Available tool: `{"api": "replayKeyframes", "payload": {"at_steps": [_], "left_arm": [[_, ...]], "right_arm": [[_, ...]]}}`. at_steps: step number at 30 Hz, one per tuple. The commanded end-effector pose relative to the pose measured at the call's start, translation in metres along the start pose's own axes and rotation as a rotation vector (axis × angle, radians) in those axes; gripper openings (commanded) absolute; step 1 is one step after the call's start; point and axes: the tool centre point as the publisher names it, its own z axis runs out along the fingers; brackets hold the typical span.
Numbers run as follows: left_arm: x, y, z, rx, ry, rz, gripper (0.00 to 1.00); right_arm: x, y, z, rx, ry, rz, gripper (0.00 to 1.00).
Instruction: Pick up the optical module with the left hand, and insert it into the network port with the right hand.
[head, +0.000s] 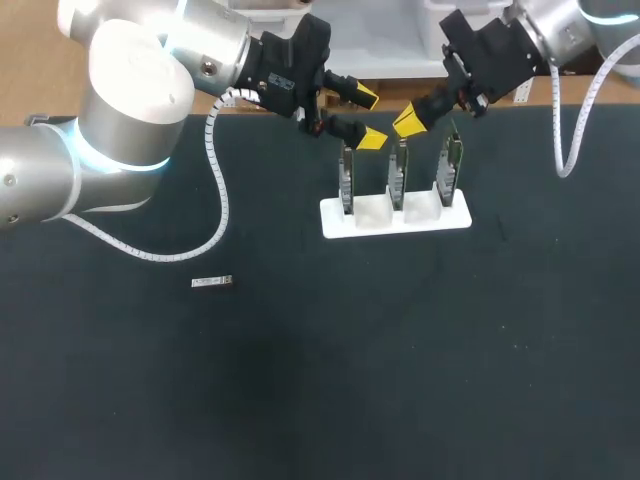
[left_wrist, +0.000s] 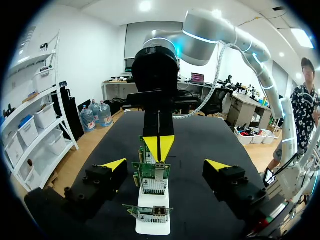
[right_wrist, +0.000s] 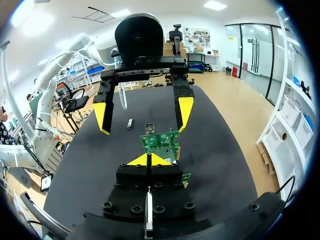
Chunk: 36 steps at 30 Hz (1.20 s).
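Lying flat on the dark table (head: 300, 400), the optical module (head: 212, 282) sits alone toward the left, well apart from both arms, with bare surface on every side. Further right, near the table's far edge, the left gripper (head: 368, 118) hangs with its yellow fingers spread wide and holding nothing, over the leftmost of three upright network cards (head: 399, 175). These stand in a white holder (head: 395, 218). Beyond it, the right gripper (head: 410, 121) has its tips pressed together, apparently empty, just above the middle card.
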Motion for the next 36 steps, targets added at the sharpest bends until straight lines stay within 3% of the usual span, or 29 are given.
{"api": "replayKeyframes", "payload": {"at_steps": [1,12,22,28,36], "left_arm": [[-0.001,0.002,0.001,0.003,0.005,-0.001,1.00],[-0.001,0.002,0.001,0.003,0.005,-0.001,1.00],[-0.001,0.002,0.001,0.003,0.005,-0.001,1.00],[-0.001,0.002,0.001,0.003,0.005,-0.001,1.00],[-0.001,0.002,0.001,0.003,0.005,-0.001,1.00]], "right_arm": [[0.007,-0.002,0.006,0.000,0.010,0.002,0.00],[0.004,-0.001,0.004,-0.009,-0.018,0.017,0.00],[-0.021,0.007,-0.039,0.004,-0.071,-0.057,0.00],[-0.008,0.019,-0.080,0.011,-0.060,-0.059,0.00],[0.020,0.027,-0.109,-0.002,-0.020,-0.042,0.00]]}}
